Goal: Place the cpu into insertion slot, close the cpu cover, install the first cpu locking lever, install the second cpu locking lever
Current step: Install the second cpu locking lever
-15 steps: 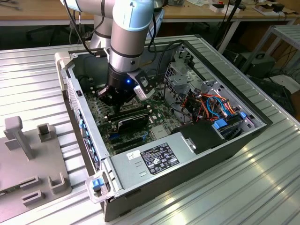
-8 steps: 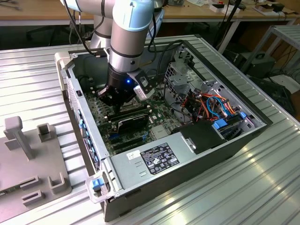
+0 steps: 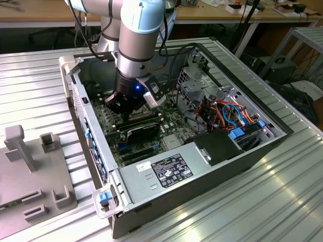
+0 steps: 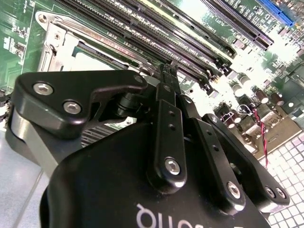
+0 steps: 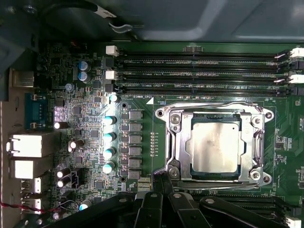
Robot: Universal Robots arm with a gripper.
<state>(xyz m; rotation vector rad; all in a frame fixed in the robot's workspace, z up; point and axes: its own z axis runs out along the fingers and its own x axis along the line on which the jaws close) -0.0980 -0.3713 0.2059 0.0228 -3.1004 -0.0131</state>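
1. Jaws together, holding nothing; gripper (image 4: pixel 169 71) has its finger tips meeting in a thin point in the second wrist view.
2. Tip sits just above the green board (image 5: pixel 85 137), at the edge of the socket next to the long black memory slots (image 5: pixel 199 73).
3. In the first wrist view the black fingers (image 5: pixel 164 190) come in right beside the socket's rim; cannot tell if they touch it.
4. CPU (image 5: pixel 213 145) lies flat in the slot (image 5: pixel 176 142), silvery top plate up.
5. Cover (image 5: pixel 259 142) is down flat over the CPU, its window framing the plate.
6. Thin wire levers (image 5: pixel 209 105) run along the socket's edges, lying low against the frame.
7. Row of round capacitors (image 5: pixel 110 137) stands beside the socket, rear port blocks (image 5: pixel 28 145) further out.
8. Exterior view: arm (image 3: pixel 141 30) reaches straight down into the open PC case (image 3: pixel 91 146), gripper (image 3: pixel 132 103) low over the board.
9. Case lies on its side on the ribbed metal bench (image 3: pixel 252 212); power supply (image 3: pixel 171 169) and bundled coloured cables (image 3: pixel 227 113) sit toward the exterior view's right.
10. Grey fixture block (image 3: pixel 30 166) rests on the bench at the exterior view's left, well apart from the case.
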